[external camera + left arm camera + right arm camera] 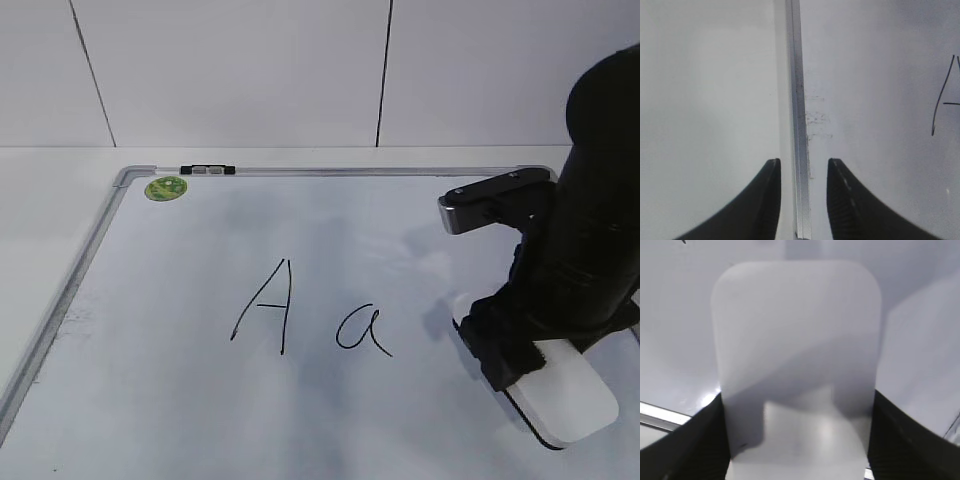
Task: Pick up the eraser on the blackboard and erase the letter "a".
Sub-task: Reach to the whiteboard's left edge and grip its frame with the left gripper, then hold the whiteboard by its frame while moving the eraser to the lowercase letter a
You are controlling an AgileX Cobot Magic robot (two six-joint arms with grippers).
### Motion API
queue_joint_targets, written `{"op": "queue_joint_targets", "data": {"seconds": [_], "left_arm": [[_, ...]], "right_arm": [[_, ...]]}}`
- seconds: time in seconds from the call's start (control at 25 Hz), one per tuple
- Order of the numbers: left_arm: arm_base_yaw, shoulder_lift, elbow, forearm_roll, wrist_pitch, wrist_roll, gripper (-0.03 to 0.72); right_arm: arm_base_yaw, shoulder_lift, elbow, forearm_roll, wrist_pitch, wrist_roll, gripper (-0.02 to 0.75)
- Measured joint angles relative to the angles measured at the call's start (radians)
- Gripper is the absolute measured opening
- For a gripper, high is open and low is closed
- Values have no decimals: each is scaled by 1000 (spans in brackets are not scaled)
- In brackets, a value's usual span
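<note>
Closest to the lens, the white rounded-rectangular plastic eraser (797,365) sits between the jaws of the right end effector (515,350), which looks clamped on its sides, over the right part of the big white dry-erase blackboard with the grey metal frame (75,290). My worry: the small cursive letter "a" in thin black marker (362,328) is right beside the tall angular capital "A" (265,305), so a sloppy sweep could smear the wrong letter, and a tilted eraser might just skate over the ink or slip out of the grip. Left end effector (804,197) hangs partly open, straddling the board's frame rail, holding nothing. Can't see the felt underside, but the eraser is lifted off the board; the arm also covers part of it.
</note>
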Motion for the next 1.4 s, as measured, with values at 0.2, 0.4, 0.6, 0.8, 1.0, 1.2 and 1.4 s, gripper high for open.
{"op": "queue_joint_targets", "data": {"seconds": [0.2, 0.4, 0.6, 0.8, 1.0, 1.2, 1.4], "left_arm": [[-2, 181, -86, -2, 18, 0, 239], [-23, 285, -94, -4, 6, 0, 239], [-44, 380, -96, -6, -29, 0, 239], [-50, 460, -125, -2, -31, 0, 239], [-50, 507, -158, 17, -31, 0, 239], [-50, 530, -163, 37, -30, -16, 239], [-50, 581, -171, 40, -30, -21, 239]], "right_arm": [[0, 0, -2, -34, 13, 0, 565], [0, 0, -2, -37, 19, 0, 565], [0, 0, -4, -37, 35, 0, 565], [0, 0, -49, -37, 67, 0, 565], [0, 7, -119, -37, 84, 13, 565], [0, 68, -200, -33, 132, 15, 565], [0, 113, -231, -27, 136, 15, 565]]}}
